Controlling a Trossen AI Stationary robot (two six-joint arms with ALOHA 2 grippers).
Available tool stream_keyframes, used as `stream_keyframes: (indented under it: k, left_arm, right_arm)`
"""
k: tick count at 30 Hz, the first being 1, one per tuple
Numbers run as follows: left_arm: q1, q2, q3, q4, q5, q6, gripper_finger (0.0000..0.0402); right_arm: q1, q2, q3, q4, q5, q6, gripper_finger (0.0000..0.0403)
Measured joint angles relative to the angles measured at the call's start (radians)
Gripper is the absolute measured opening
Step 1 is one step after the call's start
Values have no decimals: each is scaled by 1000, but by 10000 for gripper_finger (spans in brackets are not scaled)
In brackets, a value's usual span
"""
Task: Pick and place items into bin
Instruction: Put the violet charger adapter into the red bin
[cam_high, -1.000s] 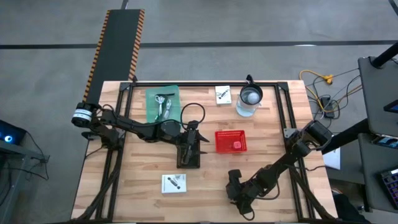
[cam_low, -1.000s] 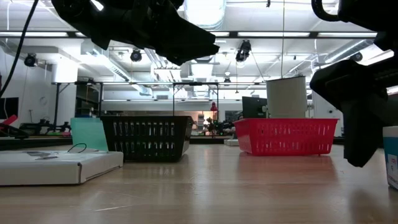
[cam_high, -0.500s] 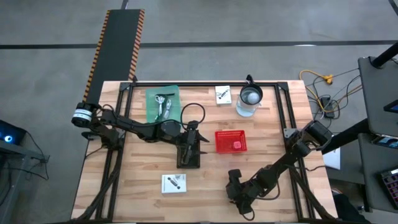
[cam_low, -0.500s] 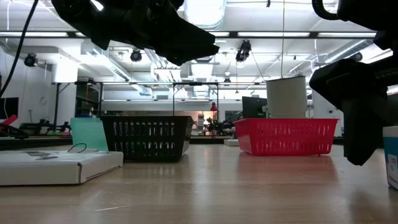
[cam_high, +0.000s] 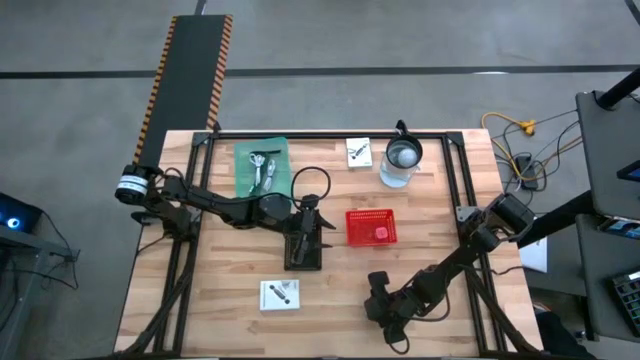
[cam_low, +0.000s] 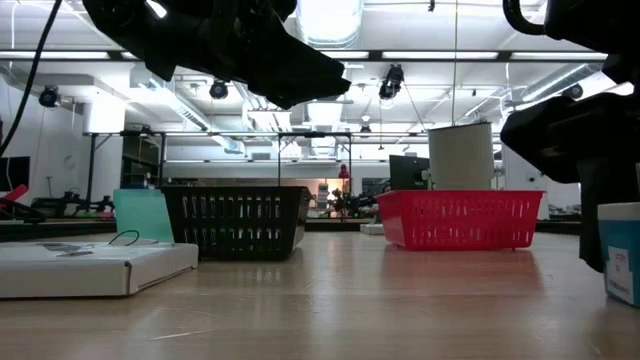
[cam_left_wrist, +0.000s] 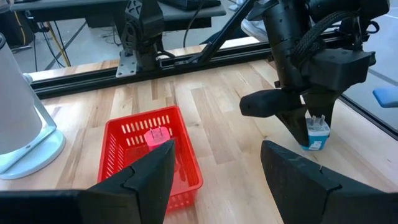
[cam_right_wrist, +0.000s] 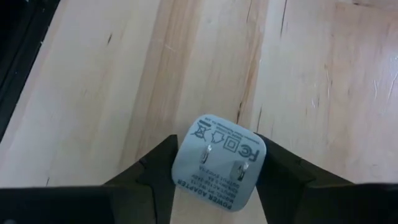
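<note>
Right tool (cam_right_wrist: 217, 168) down at the counter's (cam_high: 330, 290) near edge, fingers against both sides of a white power adapter (cam_right_wrist: 218, 163) standing there. Left tool (cam_left_wrist: 214, 174) spread apart, hovering beside the red bin (cam_left_wrist: 152, 155), pink blob (cam_left_wrist: 158, 135) inside.

This was a robotics lab or workshop in a large industrial hall. Exposed pipes and strip lights (cam_low: 200, 55) ran under a high ceiling, and workbenches stood in the background. The wooden counter (cam_high: 330, 285) stood on a grey concrete floor (cam_high: 400, 35), beside a hazard-striped ramp (cam_high: 190, 70) and loose cables (cam_high: 520, 150).
</note>
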Motion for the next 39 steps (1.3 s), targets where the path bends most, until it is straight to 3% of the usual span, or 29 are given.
stream_keyframes:
  k: [12, 26, 39]
  left_arm:
    - [0, 0, 0, -3, 0, -3, 222]
    - [0, 0, 0, -26, 0, -3, 222]
    - [0, 0, 0, -41, 0, -3, 222]
  right_arm:
    - [-2, -5, 16, -33, -5, 47, 158]
    - [-7, -48, 231, -518, 84, 37, 158]
    - [-72, -160, 203, -688, 144, 17, 158]
